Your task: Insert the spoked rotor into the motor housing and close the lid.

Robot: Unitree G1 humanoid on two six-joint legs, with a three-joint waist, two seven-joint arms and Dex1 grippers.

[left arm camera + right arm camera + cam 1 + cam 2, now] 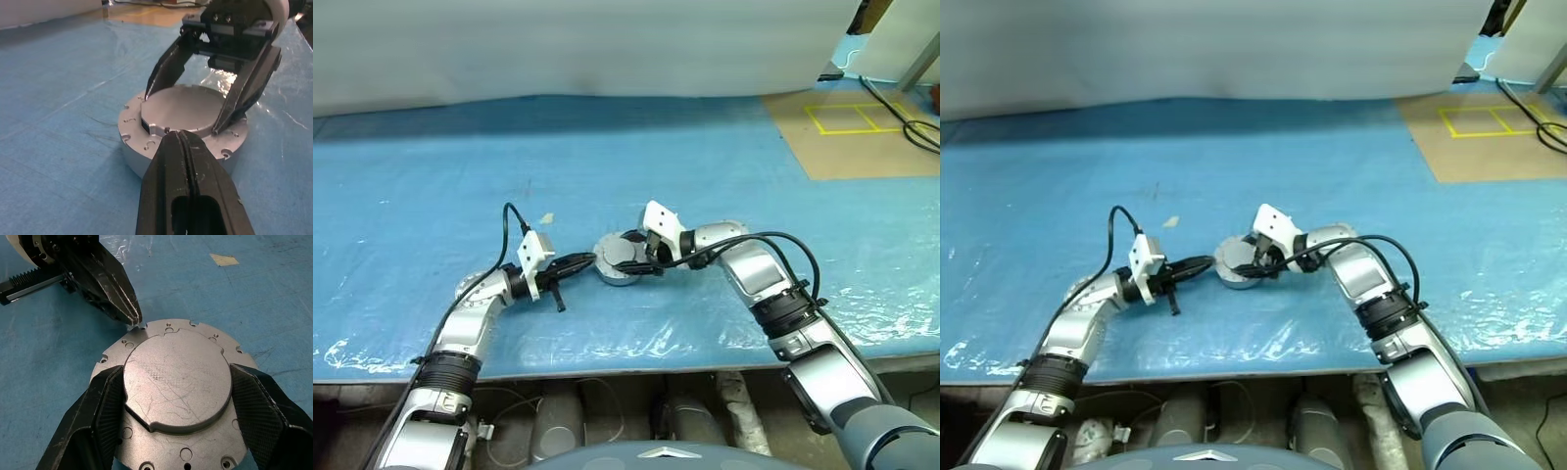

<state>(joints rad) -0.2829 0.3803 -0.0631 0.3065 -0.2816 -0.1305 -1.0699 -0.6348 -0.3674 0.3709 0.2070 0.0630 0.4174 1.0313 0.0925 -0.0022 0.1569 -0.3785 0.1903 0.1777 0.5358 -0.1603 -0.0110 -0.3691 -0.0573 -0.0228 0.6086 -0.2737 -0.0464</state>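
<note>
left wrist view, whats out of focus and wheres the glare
Left wrist view: the left gripper fingers are soft up close, the lid sharper; glare sits on the plastic sheet behind. Left eye view: shine along the sheet's near edge.

It looked like a robotics lab: a blue plastic sheet (460, 176) covered the bench, yellow tape squares (847, 118) marked its bare brown part, and cables (920, 132) trailed nearby.
</note>
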